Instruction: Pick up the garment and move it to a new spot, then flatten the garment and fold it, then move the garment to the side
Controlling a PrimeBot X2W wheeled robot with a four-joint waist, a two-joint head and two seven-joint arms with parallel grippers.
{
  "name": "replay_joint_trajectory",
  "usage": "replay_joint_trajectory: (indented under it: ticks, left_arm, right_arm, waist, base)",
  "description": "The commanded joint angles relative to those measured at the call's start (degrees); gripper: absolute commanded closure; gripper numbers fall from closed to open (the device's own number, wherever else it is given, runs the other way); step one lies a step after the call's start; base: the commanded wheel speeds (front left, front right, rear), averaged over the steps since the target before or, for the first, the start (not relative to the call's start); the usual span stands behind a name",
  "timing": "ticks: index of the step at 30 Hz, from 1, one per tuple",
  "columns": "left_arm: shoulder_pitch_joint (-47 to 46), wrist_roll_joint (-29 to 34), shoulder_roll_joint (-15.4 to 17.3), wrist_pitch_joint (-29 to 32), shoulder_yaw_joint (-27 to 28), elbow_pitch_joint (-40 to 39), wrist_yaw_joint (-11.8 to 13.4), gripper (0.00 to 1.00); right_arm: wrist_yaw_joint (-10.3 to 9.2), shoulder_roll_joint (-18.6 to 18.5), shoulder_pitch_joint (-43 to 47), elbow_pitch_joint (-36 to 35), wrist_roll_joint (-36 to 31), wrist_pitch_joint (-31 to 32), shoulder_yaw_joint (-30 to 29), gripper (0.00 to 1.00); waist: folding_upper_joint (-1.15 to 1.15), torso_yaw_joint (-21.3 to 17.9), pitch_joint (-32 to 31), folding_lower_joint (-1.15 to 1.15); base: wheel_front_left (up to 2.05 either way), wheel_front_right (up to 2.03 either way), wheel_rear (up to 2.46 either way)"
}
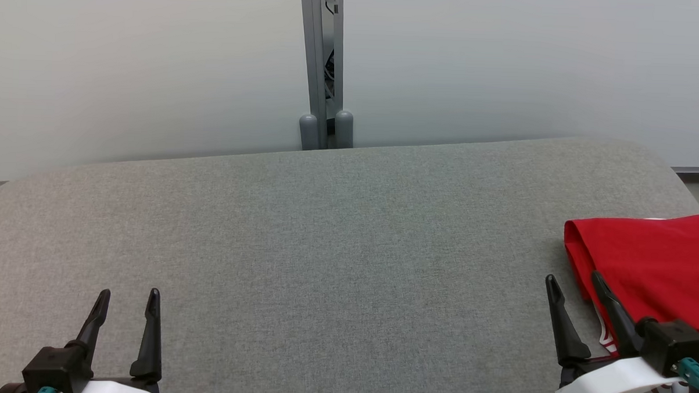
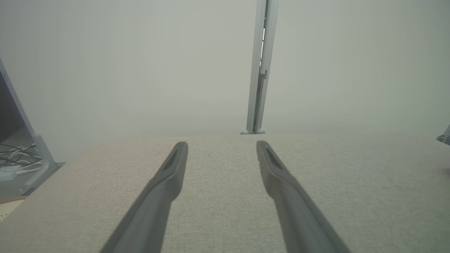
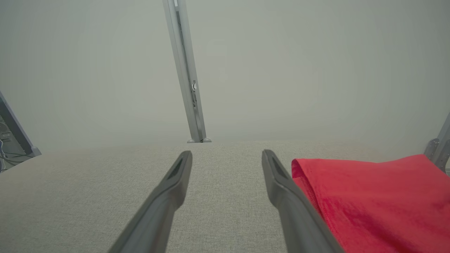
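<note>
Two claws rest open and hold nothing above a grey fabric-covered tabletop point(image 1: 324, 248) with rounded corners. The head view shows the left claw point(image 1: 129, 293) at the lower left, over bare fabric. The right claw point(image 1: 573, 277) is at the lower right, just beside a folded red garment point(image 1: 655, 259). That garment lies at the tabletop's right end, its far part cut off by the picture's edge, and the claw's outer finger crosses in front of its folded edge; whether they touch cannot be told. A white strip with red marks point(image 1: 606, 339) peeks from under the garment near that finger, too small to read. Behind the tabletop stand pale wall panels joined by a grey metal post point(image 1: 322, 56). The left wrist view shows the left claw point(image 2: 221, 144) spread wide, and, off the tabletop's end, a grey frame leg point(image 2: 35, 154) with loose white cables point(image 2: 17, 161). The right wrist view shows the right claw point(image 3: 226, 153) equally spread, the garment point(image 3: 379, 196) with a rounded fold facing it, and a metal bracket point(image 3: 436, 147) beyond.
</note>
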Motion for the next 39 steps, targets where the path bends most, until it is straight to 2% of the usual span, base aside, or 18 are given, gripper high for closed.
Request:
replay_joint_trajectory:
  ticks: [1,4,5,13,39]
  left_arm:
    - [-0.4,0.2,0.0,-0.2,0.1,0.0,0.2,0.00]
    - [-0.7,0.3,0.1,-0.2,-0.1,0.0,0.1,0.00]
    - [-0.1,0.1,0.0,0.0,-0.1,0.0,0.0,1.00]
    - [-0.5,-4.3,-1.9,0.9,0.2,1.2,-1.1,1.00]
    - [-6.8,-25.0,-7.7,3.6,2.2,7.0,-8.4,1.00]
  right_arm:
    - [-0.04,0.0,0.3,-0.3,0.4,-0.1,0.0,0.00]
    - [-0.03,0.0,0.3,-0.4,0.4,-0.1,-0.2,0.00]
    - [0.00,0.0,0.0,-0.1,0.1,0.0,-0.2,1.00]
    - [0.00,0.3,-0.5,1.5,5.2,2.0,-2.2,1.00]
    - [-0.01,0.9,-3.1,3.6,29.5,10.8,-10.8,1.00]
  waist:
    - [0.00,0.0,0.0,0.00]
    - [0.00,0.0,0.0,0.00]
    - [0.00,0.0,0.0,0.00]
    - [0.00,0.1,0.2,0.00]
    - [0.00,0.4,0.8,0.00]
  base:
    - [0.00,0.00,0.00]
    - [0.00,0.00,0.00]
    - [0.00,0.00,0.00]
    - [0.00,0.00,0.00]
    - [0.00,0.00,0.00]
